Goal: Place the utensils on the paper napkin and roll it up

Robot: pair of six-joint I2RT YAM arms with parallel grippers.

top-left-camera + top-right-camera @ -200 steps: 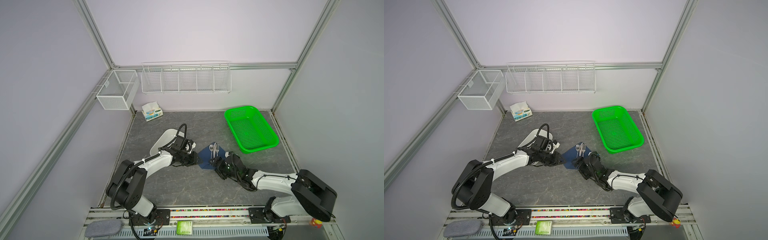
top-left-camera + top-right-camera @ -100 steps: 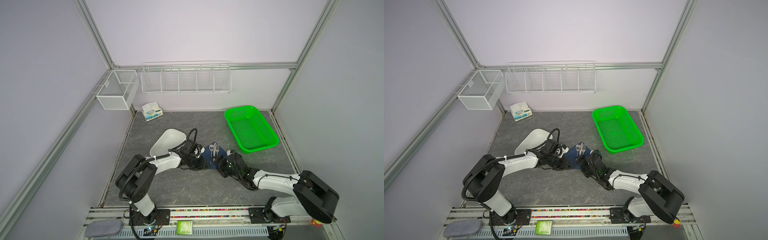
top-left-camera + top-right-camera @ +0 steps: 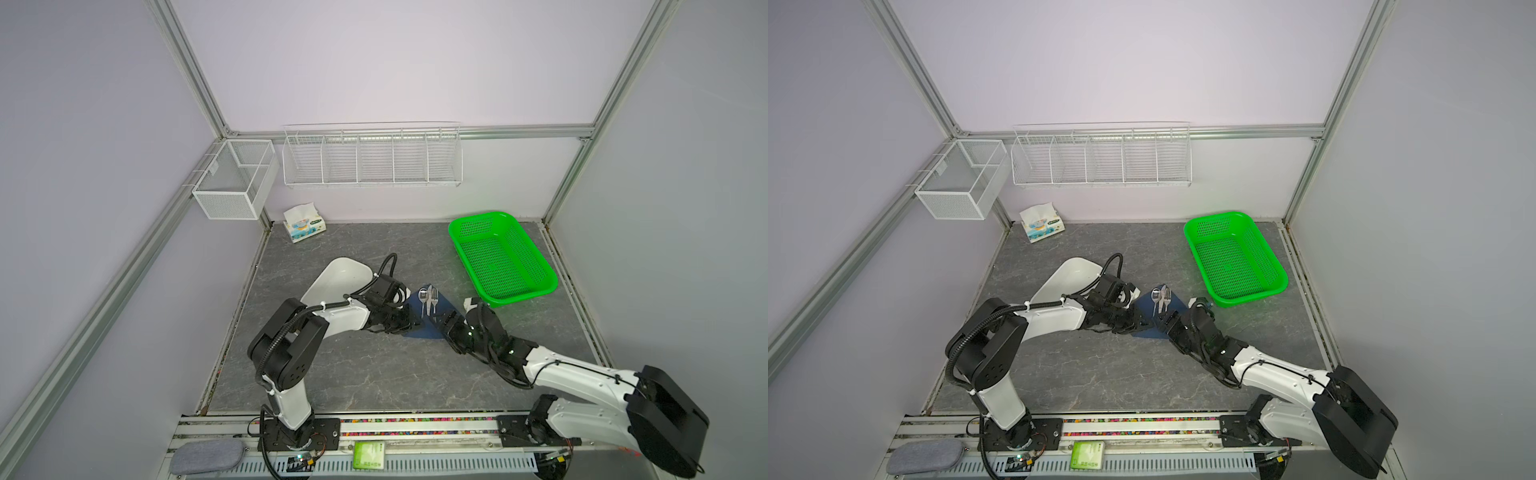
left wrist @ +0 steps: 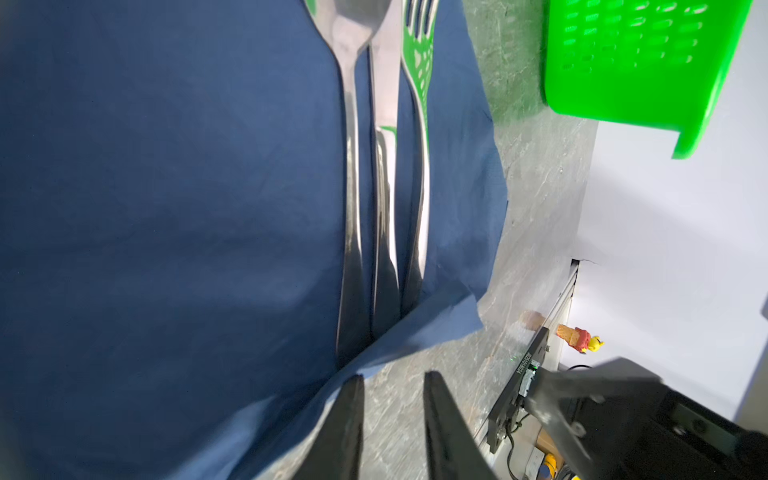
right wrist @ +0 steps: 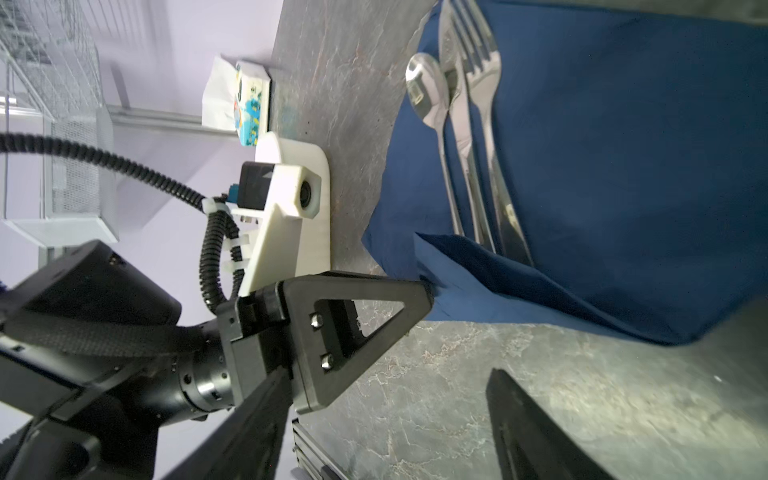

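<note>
Left wrist view: left gripper point(image 4: 392, 376), fingers slightly apart, touches the paper napkin point(image 4: 166, 208) under the utensils point(image 4: 384, 187); right gripper point(image 5: 388, 372) gapes wide beside it; tissue pack point(image 5: 249, 104) out of view.

free: tabletop point(image 3: 374, 374) in front of napkin point(image 3: 424, 331) | blocked: green basket point(image 3: 503, 257) right; white tray point(image 3: 332, 278) left

Both top views are bright and evenly lit by soft, diffuse light from above, and shadows on the desk point(image 3: 374, 374) are faint and soft-edged. In the left wrist view the utensils point(image 4: 382, 166) carry streaks of glare and mirror the green basket point(image 4: 648, 62), while the left fingers point(image 4: 349, 428) are blurred. In the right wrist view the right fingers point(image 5: 532, 432) are out of focus.
</note>
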